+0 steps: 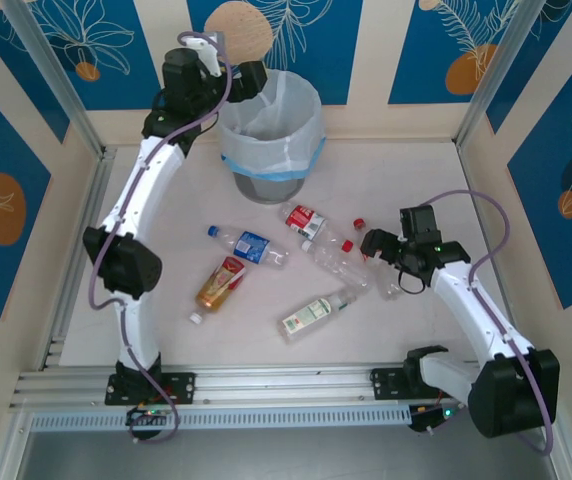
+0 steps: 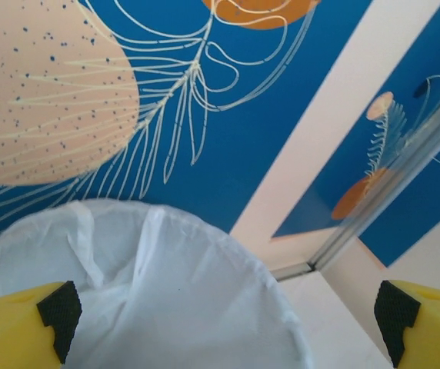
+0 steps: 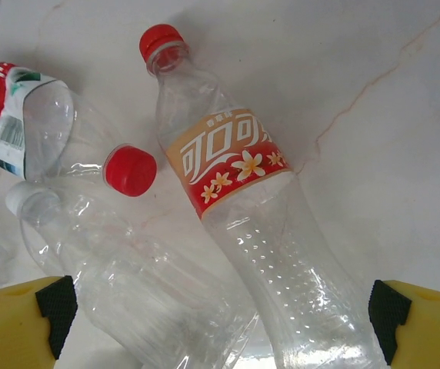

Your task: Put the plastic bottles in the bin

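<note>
The plastic bottles all lie flat across the middle of the table, and neither hand holds one. Nearest you is the green-white bottle, with the gold-red bottle to its left.

Just beyond them, on the right, your right hand hangs low over a tangle of clear bottles. In its wrist view the jaws stand wide apart and empty. The flower-label bottle runs between them, a crumpled clear bottle presses against its left side, and a red cap sits just beside it.

That crowding looks like your main risk. If you close here you may pinch two bottles at once, or squeeze a thin wall that buckles and lets the bottle squirt out sideways. A lift could also drag the neighbours and set them rolling across the table.

Farther back lie the blue-label bottle and the red-label bottle.

At the far side stands the bin. Your left hand hovers over its rim, jaws apart, carrying nothing. If you bring the right arm there, the two arms may clash, or a finger may snag the loose bag and tip the bin.
</note>
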Tool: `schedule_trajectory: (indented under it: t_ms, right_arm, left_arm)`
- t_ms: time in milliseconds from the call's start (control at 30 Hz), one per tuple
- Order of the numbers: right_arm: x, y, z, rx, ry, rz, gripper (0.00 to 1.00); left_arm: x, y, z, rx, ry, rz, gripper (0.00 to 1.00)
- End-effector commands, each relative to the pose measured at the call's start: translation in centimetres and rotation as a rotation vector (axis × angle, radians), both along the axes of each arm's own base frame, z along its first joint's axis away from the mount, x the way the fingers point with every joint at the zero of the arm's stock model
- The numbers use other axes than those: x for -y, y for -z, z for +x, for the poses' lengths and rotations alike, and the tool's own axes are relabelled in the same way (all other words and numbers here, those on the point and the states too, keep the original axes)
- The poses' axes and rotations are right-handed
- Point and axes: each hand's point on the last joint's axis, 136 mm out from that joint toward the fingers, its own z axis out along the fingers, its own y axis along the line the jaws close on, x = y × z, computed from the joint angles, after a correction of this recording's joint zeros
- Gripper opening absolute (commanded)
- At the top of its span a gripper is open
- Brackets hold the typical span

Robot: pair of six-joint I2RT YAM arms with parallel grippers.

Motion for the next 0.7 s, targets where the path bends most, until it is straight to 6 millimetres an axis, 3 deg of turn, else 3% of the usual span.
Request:
schedule_trajectory:
  t_ms: [0, 200, 467, 667]
  right_arm:
    - [0.0, 0.1, 0.3, -0.041, -0.027, -0.015, 0.99]
    - [1.0, 1.4, 1.5, -0.099, -0.007, -0.088, 0.99]
    - [0.6, 2.1, 2.5, -0.126, -0.048, -0.077, 1.00]
    - [0.3, 4.1, 2.1, -0.224, -0.085, -0.081, 0.99]
  left_arm:
    - [0.6, 0.6, -2.9, -0.019, 0.030, 0.009, 0.99]
    - [-1.7, 2.6, -7.0, -0.031, -0.021, 0.038, 0.99]
    - [-4.0, 7.6, -11.1, -0.130, -0.067, 0.084, 0.99]
    - [-8.2, 10.9, -12.9, -0.201, -0.257, 0.138, 0.99]
